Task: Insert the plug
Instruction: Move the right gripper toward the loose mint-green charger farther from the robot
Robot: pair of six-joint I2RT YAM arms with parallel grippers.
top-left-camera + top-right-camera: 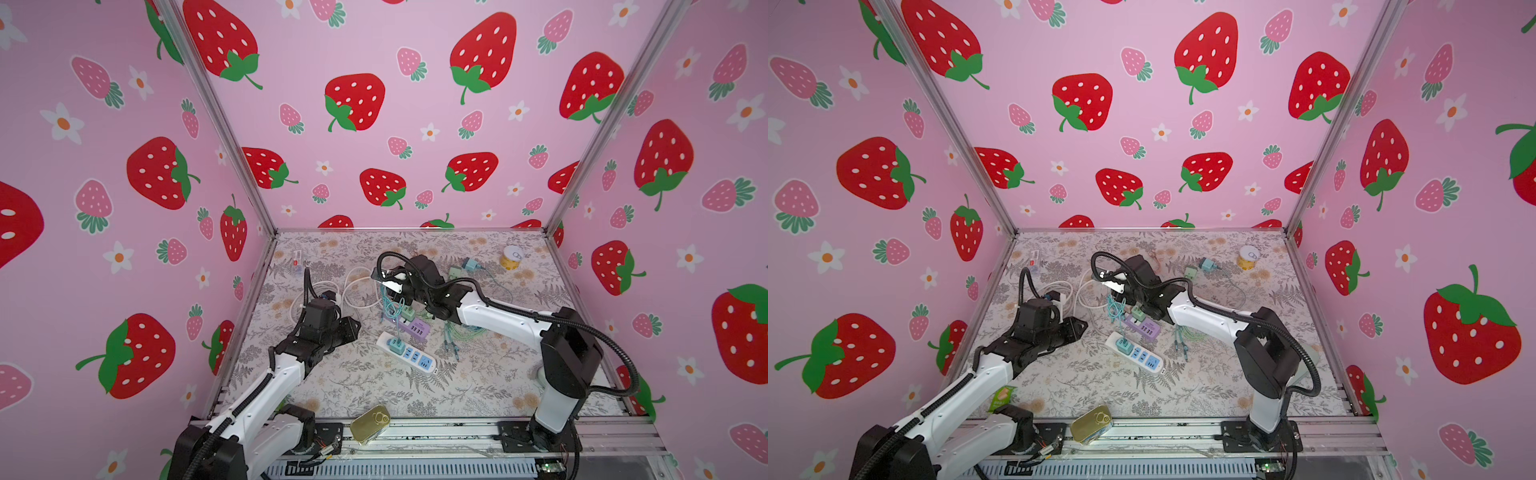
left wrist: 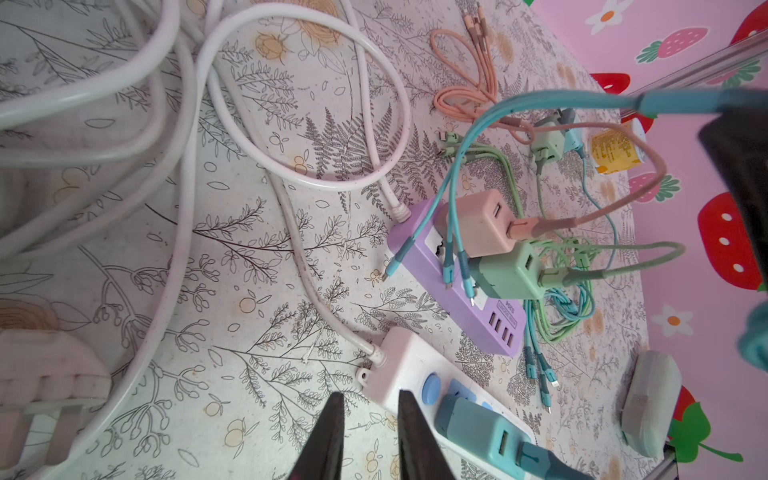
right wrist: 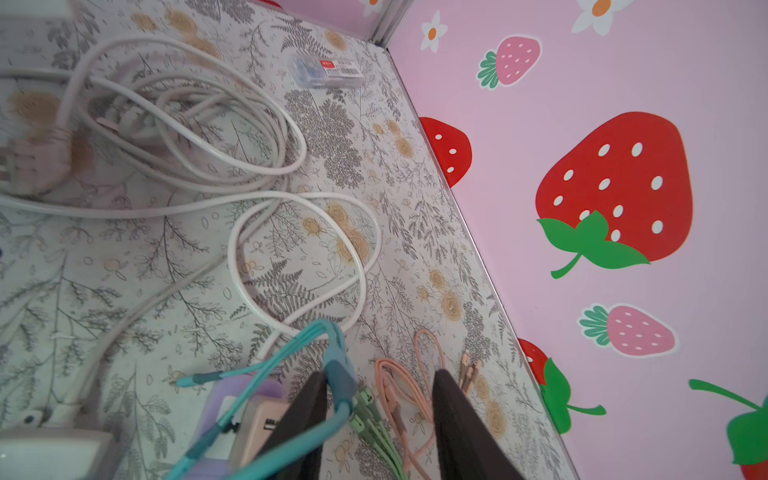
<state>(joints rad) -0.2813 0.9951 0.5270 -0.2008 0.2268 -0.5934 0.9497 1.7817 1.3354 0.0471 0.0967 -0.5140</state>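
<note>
risk: the right gripper (image 3: 378,386) has its jaws parted and grips nothing, but the teal cable (image 3: 332,365) lies hooked against one finger. if the arm lifts away with it caught, the pull could tug the usb plug (image 2: 536,457) out of the teal charger (image 2: 486,432), or tip that charger out of the white strip (image 2: 407,365). the plug looks seated there, just beside the purple strip (image 2: 478,320) on its robot side. how deep, cannot tell. the cable's loose heads dangle over the purple strip and could snag the pink charger (image 2: 478,224) on it. the left gripper (image 2: 370,399) hovers at the white strip's cord end, jaws a narrow slit, empty, not pressing down, so that strip could slide.

count: strips 2. chargers 5: pink charger and green charger (image 2: 507,270) on the purple strip, teal beside it, loose green charger (image 1: 455,272) and blue charger (image 1: 469,263) well beyond it. white cords (image 2: 291,104) 2. yellow can (image 1: 512,257) 1. gold tin (image 1: 370,424) 1. clear box (image 3: 328,70) 1. thin cables too tangled to count.
</note>
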